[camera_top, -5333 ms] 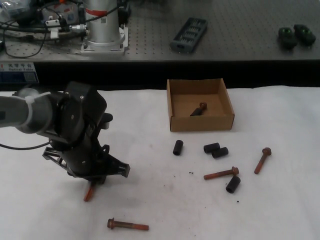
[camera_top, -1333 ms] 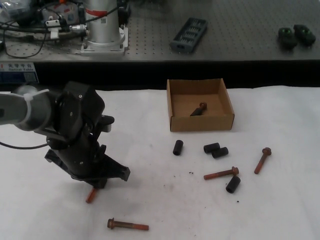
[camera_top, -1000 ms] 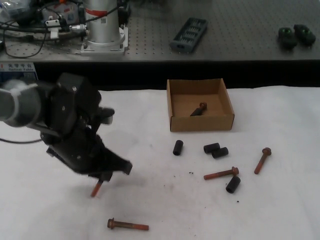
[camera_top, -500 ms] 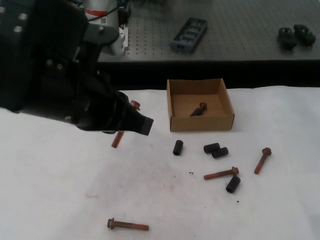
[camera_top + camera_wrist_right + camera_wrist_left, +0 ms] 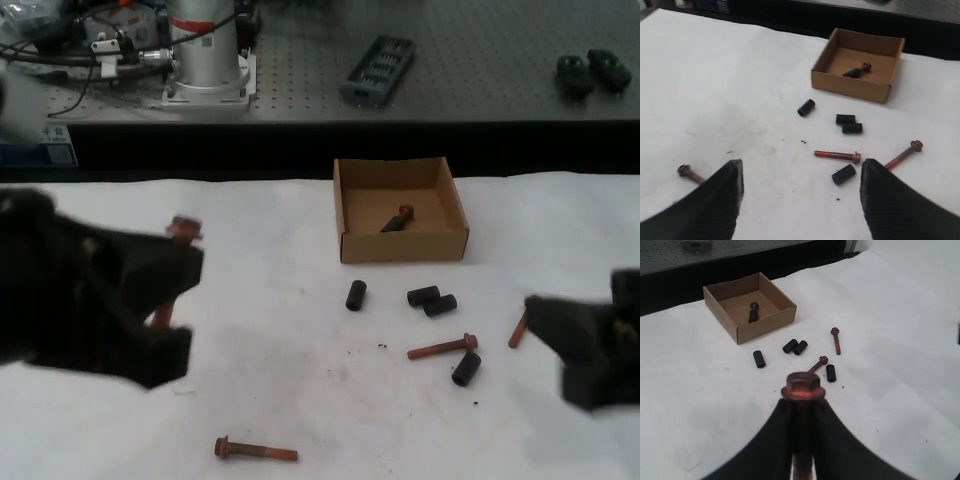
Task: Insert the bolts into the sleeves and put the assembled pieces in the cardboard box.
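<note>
My left gripper [image 5: 802, 407] is shut on a rusty bolt [image 5: 803, 386], held head-up above the left of the white cloth; the same bolt [image 5: 183, 228] stands out of the dark gripper [image 5: 150, 300] in the high view. My right gripper [image 5: 800, 167] hangs open and empty over the loose parts, at the right edge [image 5: 590, 345]. Several black sleeves [image 5: 356, 295] [image 5: 423, 296] [image 5: 465, 369] lie mid-cloth with bolts [image 5: 440, 348] [image 5: 255, 450] around them. One bolt [image 5: 903, 154] lies by the right gripper. The cardboard box [image 5: 400, 245] holds one assembled piece [image 5: 396, 219].
Behind the cloth runs a dark perforated bench with a metal post [image 5: 205, 50], a black ribbed tray [image 5: 378, 66] and two small black parts [image 5: 592, 70]. Cables lie at the back left [image 5: 50, 45]. The cloth's left half is bare apart from one bolt.
The left gripper took the bolt off the cloth and rose with it toward the camera. The right gripper came into view at the right edge.
</note>
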Controlling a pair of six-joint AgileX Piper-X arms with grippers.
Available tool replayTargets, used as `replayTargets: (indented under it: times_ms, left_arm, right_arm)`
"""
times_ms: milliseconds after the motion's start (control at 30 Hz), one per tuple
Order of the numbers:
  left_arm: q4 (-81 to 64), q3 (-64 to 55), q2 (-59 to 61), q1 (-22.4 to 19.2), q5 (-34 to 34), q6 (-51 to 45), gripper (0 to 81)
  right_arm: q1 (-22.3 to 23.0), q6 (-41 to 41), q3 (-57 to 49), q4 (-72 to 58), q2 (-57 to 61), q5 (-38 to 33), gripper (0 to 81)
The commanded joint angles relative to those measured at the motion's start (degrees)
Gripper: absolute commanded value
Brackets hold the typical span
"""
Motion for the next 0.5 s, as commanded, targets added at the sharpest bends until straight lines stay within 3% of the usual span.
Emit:
replayTargets:
  times_ms: [0,233,467]
  left_arm:
    - [-0.68,5.18,-4.78,-0.84,-0.34,-2.55,0.6]
    - [-0.68,8.64,-11.39,-2.93,-0.33,-2.83,0.6]
    - [-0.68,9.92,-16.26,-5.01,-0.33,-2.72,0.6]
  right_arm:
    - [-3.35,1.34,-2.78,1.16,5.09,-0.7,49.2]
    - [-16.08,9.13,-9.3,4.9,22.39,-14.47,49.2]
    - [-21.73,19.44,-9.78,0.65,30.13,-19.33,49.2]
